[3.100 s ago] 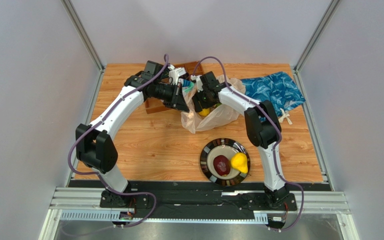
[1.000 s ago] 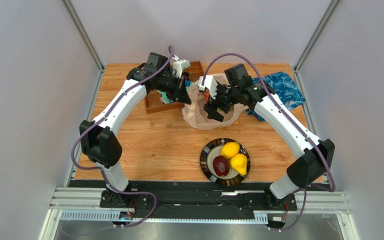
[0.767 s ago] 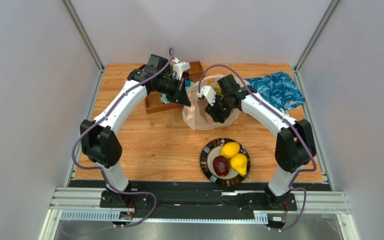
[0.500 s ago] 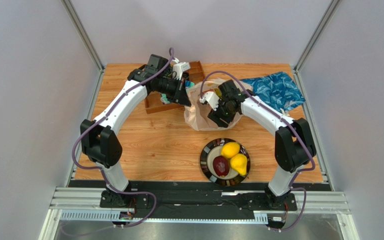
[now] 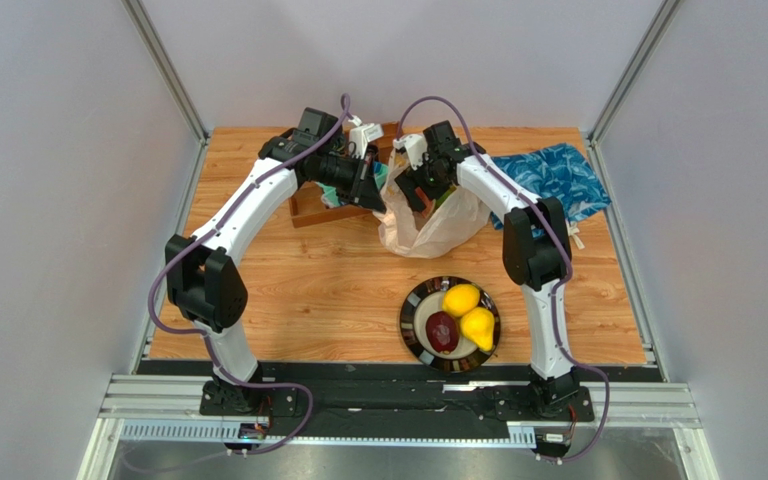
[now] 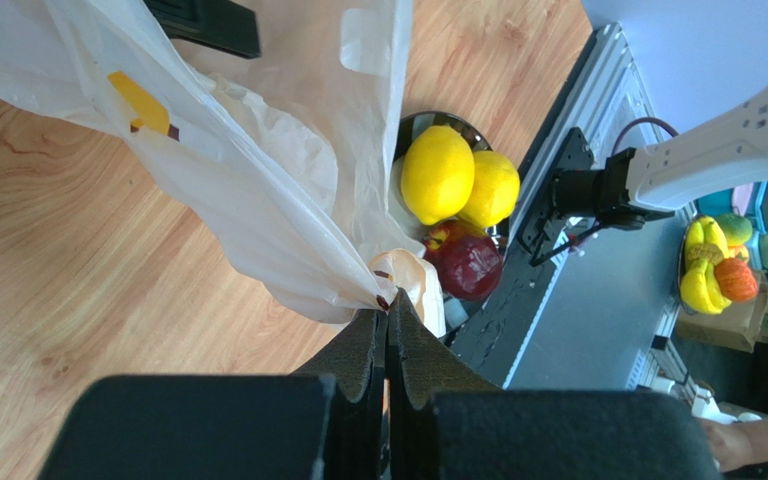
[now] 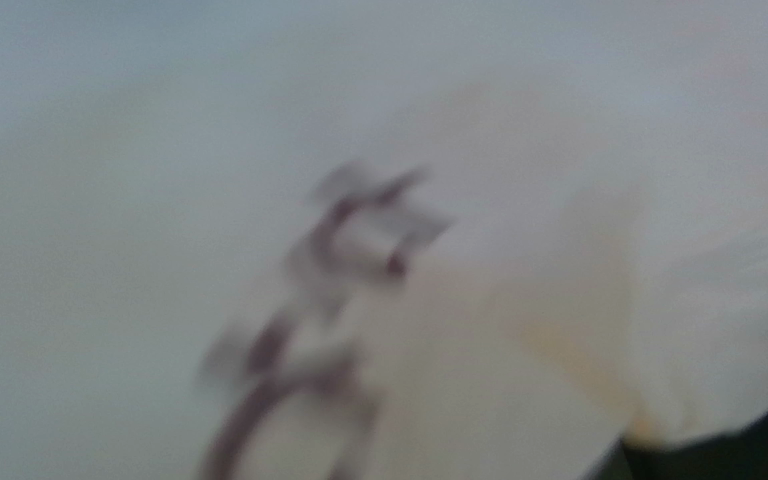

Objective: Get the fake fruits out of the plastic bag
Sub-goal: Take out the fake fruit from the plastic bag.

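Located plastic bag (image 5: 443, 228) at the far middle of the wooden surface (image 5: 298, 295). Logged long axis as running far to near: mouth open upward, near rim toward the plate (image 5: 410, 325).

Confirmed left end effector (image 6: 388, 318) pinched tight on the bag's rim, holding that edge up off the surface; seen from above at the middle of the bag's left edge. Placed right end effector (image 5: 411, 195) at the bag mouth, just beside the left one. It stands wide open; right wrist view filled with blurred pale film.

Counted three fake fruits on the plate, near side, well apart from both end effectors: lemon (image 5: 460, 299), yellow pear (image 5: 478, 327), dark red fruit (image 5: 443, 331), all touching or nearly so. Cannot tell what lies inside the bag.

Noted brown wooden tray (image 5: 303, 213) under the left arm, just left of the bag, and blue patterned bag (image 5: 556, 178) at far right, its edge meeting the plastic bag.

Found orange-yellow print (image 6: 138, 100) on the film, no letters legible. Saw dark reddish marks in right wrist view, too blurred to read.
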